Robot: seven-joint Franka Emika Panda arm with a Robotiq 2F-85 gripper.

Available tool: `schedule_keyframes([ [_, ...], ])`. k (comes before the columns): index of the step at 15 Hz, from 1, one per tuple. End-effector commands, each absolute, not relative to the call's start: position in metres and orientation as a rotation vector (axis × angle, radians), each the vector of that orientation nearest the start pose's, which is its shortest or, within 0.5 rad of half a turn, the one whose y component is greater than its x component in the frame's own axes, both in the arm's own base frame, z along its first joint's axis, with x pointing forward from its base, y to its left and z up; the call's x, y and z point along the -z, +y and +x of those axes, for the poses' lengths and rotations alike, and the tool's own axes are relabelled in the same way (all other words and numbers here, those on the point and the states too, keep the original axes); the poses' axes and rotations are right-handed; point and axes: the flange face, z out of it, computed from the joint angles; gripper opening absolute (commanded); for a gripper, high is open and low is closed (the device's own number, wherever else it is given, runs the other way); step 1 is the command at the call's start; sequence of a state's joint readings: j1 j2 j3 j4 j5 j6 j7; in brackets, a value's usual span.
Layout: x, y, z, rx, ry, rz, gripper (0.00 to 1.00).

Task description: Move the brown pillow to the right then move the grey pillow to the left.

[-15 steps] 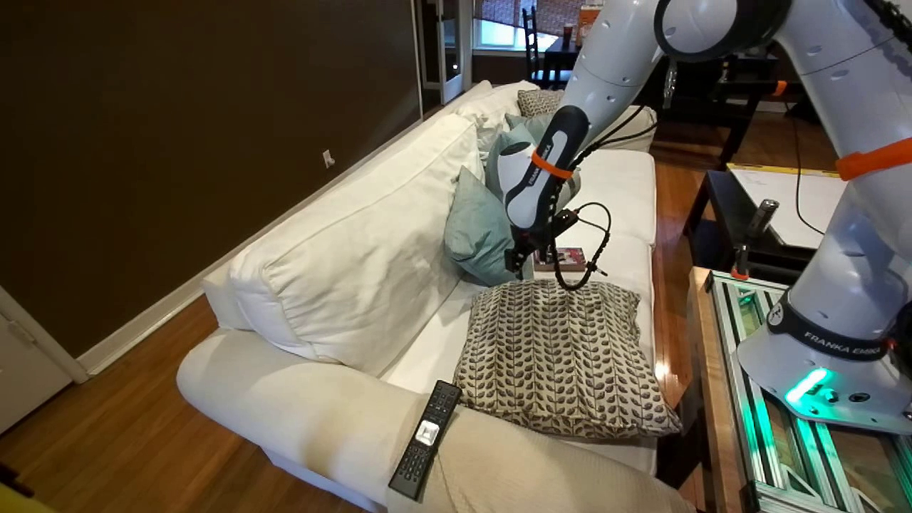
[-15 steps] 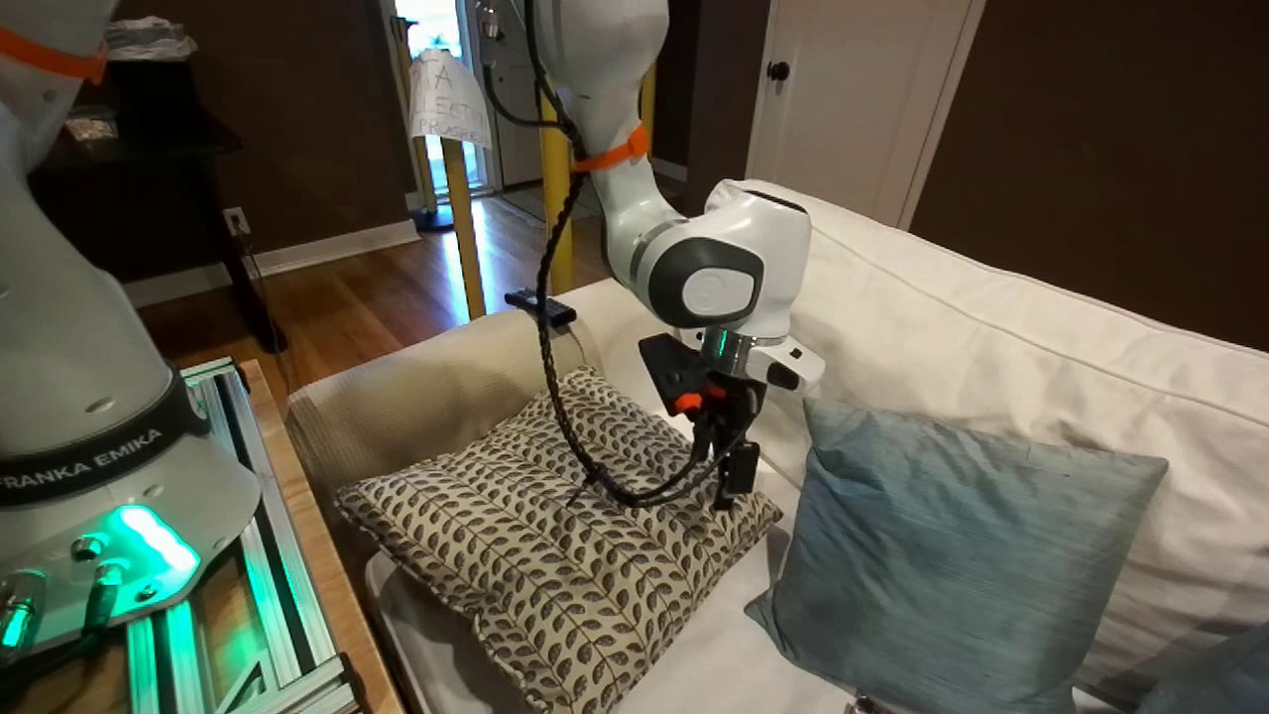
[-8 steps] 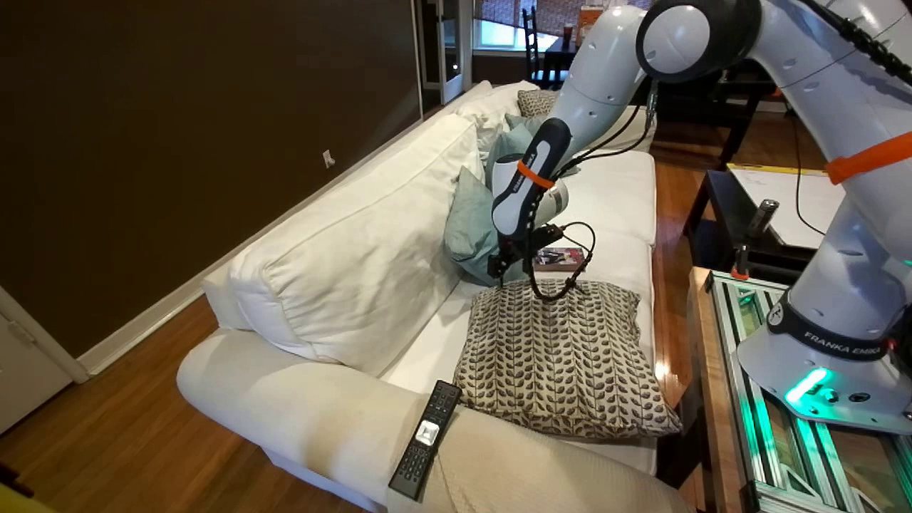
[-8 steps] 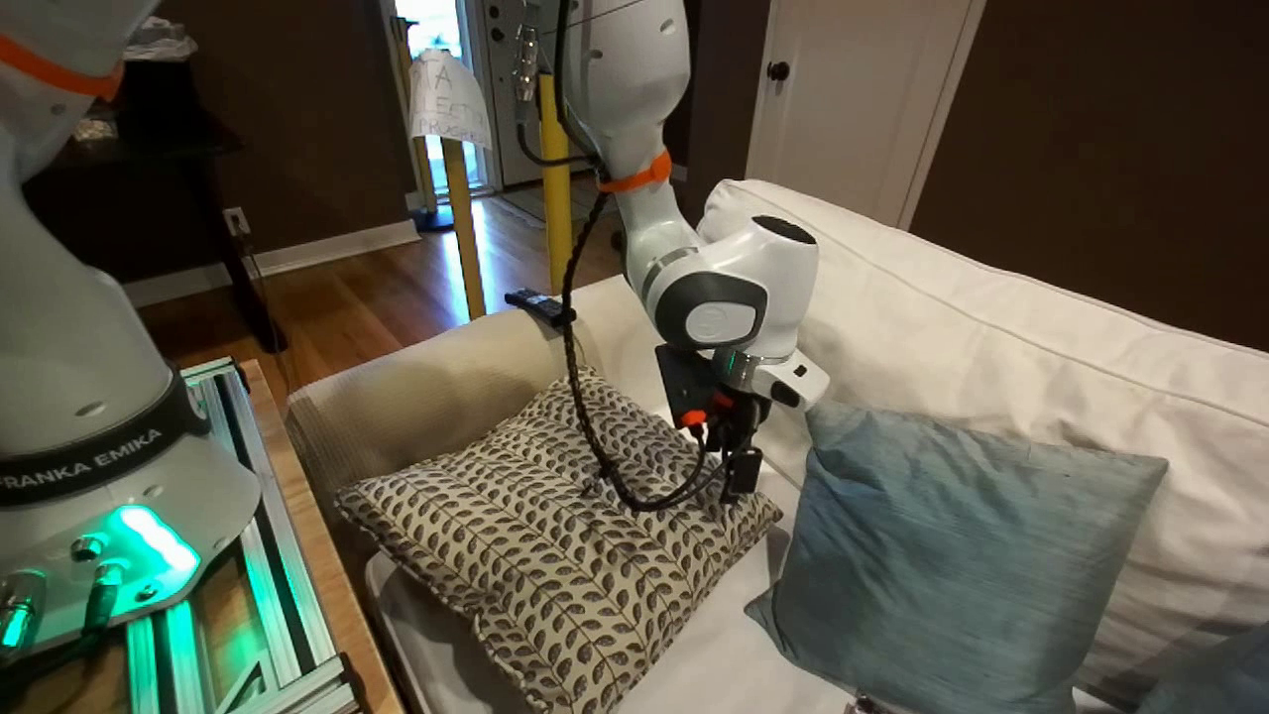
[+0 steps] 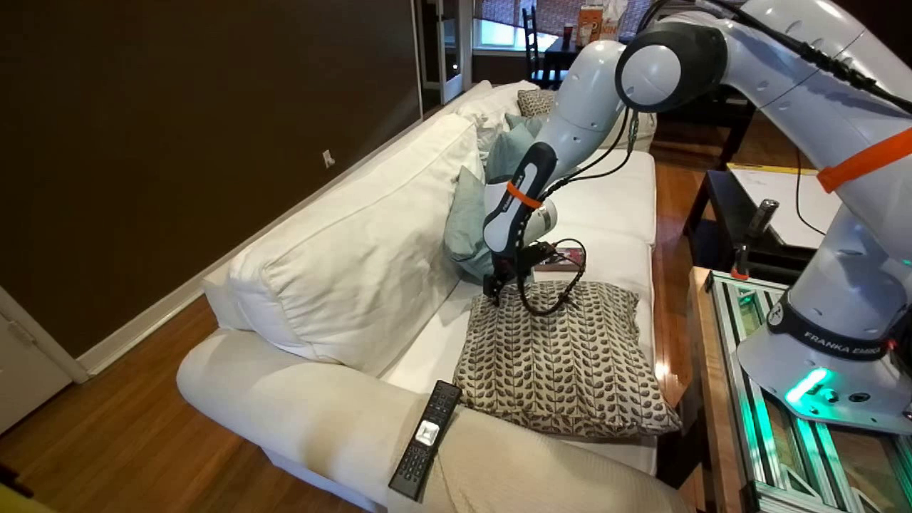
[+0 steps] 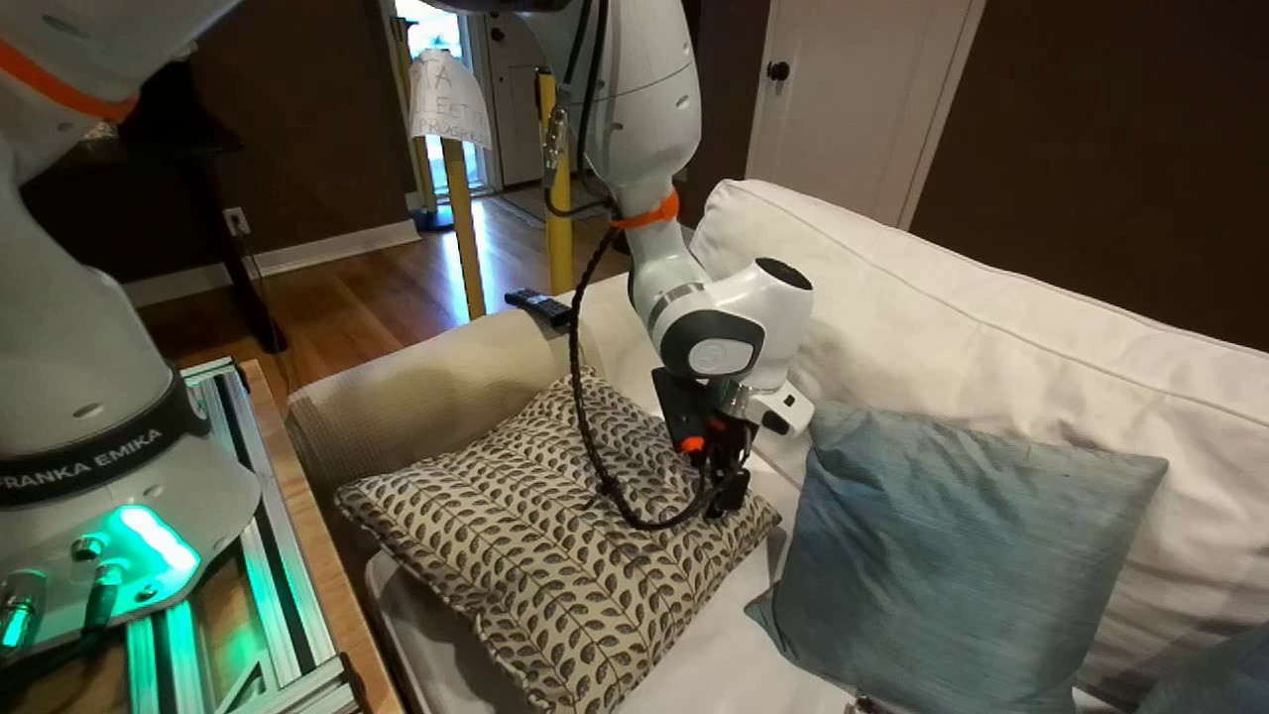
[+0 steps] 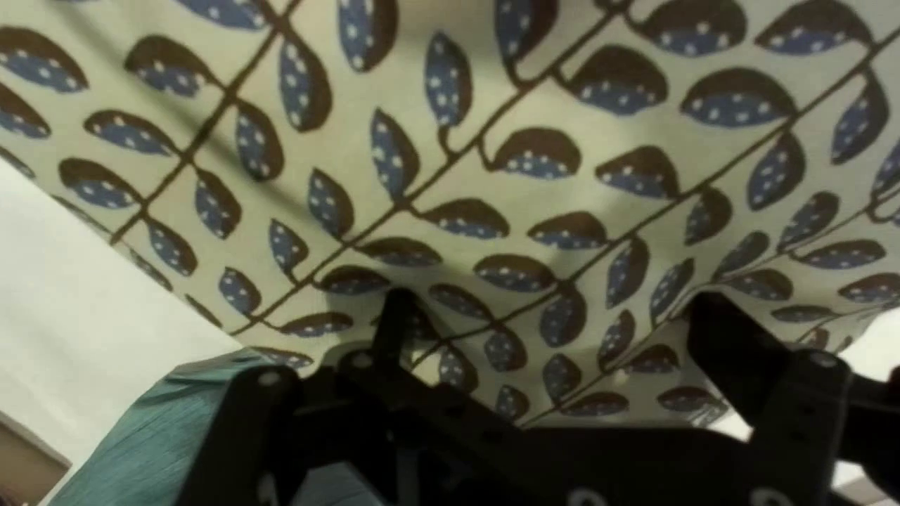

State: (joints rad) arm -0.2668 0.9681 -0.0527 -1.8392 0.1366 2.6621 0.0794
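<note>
I count two brown pillows (image 5: 563, 363), one under my spread gripper (image 7: 554, 302); at least two grey pillows (image 6: 972, 565). White sofa (image 5: 285, 381), brown wall (image 5: 214, 121).

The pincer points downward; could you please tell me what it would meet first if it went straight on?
Most likely the brown pillow, near one corner. The open pincer is right above or touching it; the wrist view doesn't settle which.

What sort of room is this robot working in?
Most likely a living room in a home: there's a long white sofa, with a leaf-patterned pillow lying on its seat, a blue-grey pillow leaning against its back, and a remote control resting on its armrest.
</note>
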Motion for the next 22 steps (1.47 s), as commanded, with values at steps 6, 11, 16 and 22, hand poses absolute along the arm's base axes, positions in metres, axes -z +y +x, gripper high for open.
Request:
schedule_keyframes([
  [6,0.039,-0.178,0.566,-0.355,0.708,-2.998,0.52],
  [11,0.022,-0.178,0.565,-0.354,0.653,-2.981,0.15],
  [16,0.000,-0.182,0.555,-0.331,0.559,-2.984,0.00],
  [22,-0.058,-0.188,0.529,-0.295,0.443,-3.046,0.00],
])
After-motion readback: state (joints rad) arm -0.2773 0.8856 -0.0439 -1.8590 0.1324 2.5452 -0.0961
